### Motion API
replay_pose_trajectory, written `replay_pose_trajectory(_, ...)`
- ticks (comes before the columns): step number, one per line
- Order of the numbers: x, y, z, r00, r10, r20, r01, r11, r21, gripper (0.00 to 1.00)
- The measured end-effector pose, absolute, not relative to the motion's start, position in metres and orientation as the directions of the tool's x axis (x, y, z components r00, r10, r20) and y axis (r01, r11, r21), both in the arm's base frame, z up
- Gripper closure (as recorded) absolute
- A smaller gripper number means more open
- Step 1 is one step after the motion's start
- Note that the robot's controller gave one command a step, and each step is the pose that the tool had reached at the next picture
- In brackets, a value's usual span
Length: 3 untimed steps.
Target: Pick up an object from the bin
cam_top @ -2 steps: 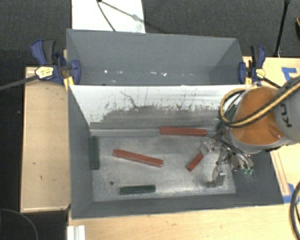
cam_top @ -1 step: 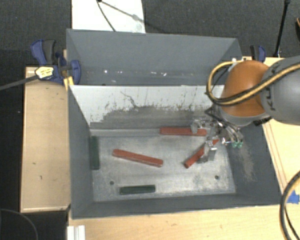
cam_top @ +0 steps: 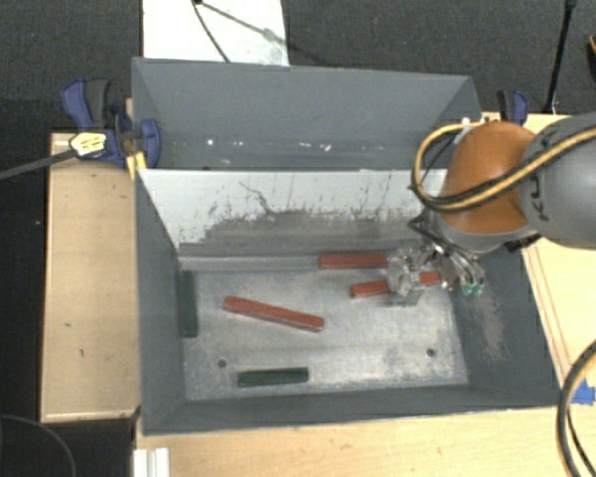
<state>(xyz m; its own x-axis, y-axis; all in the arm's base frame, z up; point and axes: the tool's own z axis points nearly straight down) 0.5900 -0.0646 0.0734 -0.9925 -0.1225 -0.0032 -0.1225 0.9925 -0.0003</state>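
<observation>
Jaws low over the short red-brown flat bar (cam_top: 370, 290) at right; clenched or released, can't tell. Caught off-centre, it could swing and slip free.

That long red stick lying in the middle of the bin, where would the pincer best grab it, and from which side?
Around its middle, coming straight down from above. The long red stick lies flat and slightly slanted on the bin floor, with bare floor along both long sides, so the pincer could likely close across its narrow width and keep it balanced.
</observation>
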Motion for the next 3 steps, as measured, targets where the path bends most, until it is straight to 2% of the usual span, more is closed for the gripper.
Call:
replay_pose_trajectory(1, 0.59, -0.065, 0.073, -0.992, -0.124, -0.002, -0.124, 0.992, 0.0, 0.0)
replay_pose_trajectory(2, 0.59, -0.065, 0.073, -0.992, -0.128, -0.002, -0.128, 0.992, -0.001, 1.0)
replay_pose_trajectory(3, 0.576, -0.053, 0.256, -1.0, -0.022, -0.011, -0.022, 1.0, 0.0, 1.0)
